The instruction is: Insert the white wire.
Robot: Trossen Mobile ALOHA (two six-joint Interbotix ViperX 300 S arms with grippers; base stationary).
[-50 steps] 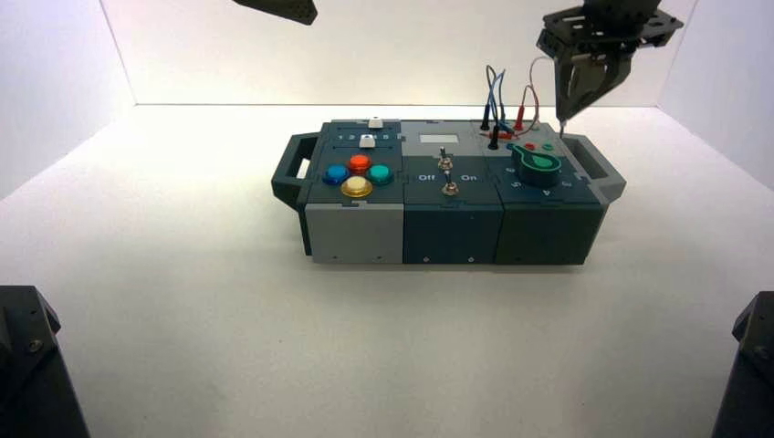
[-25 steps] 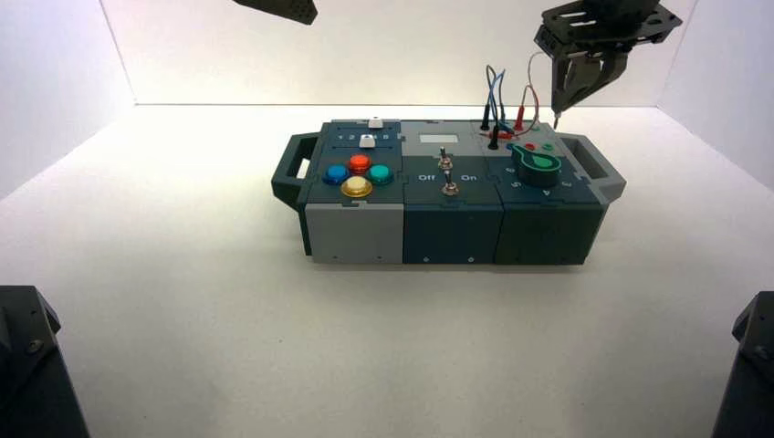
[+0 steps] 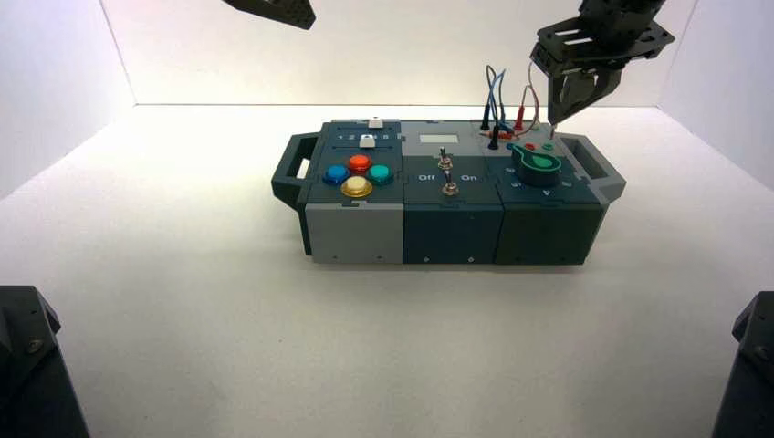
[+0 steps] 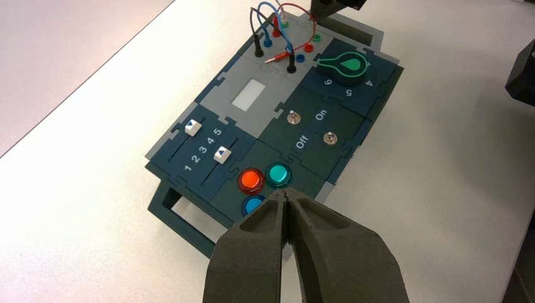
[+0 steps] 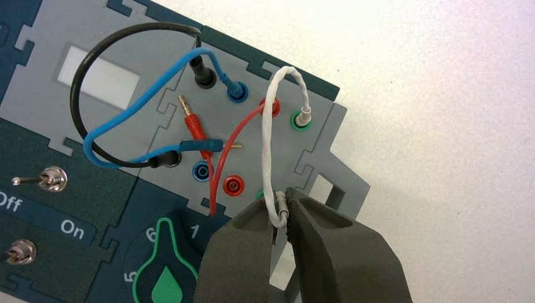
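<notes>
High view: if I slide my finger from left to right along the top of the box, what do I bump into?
Left handle → blue button → orange button → teal button → two toggle switches → green knob → right handle. The right hand hangs above the knob, holding the white wire.

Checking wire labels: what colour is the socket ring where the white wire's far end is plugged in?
Green: the socket holding the white wire has a green ring, clearest in the right wrist view.

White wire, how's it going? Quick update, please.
Right gripper shut on white wire, plug end held above the box's sockets. Other end sits in green socket. Left gripper shut, parked high. Red wire close by.
</notes>
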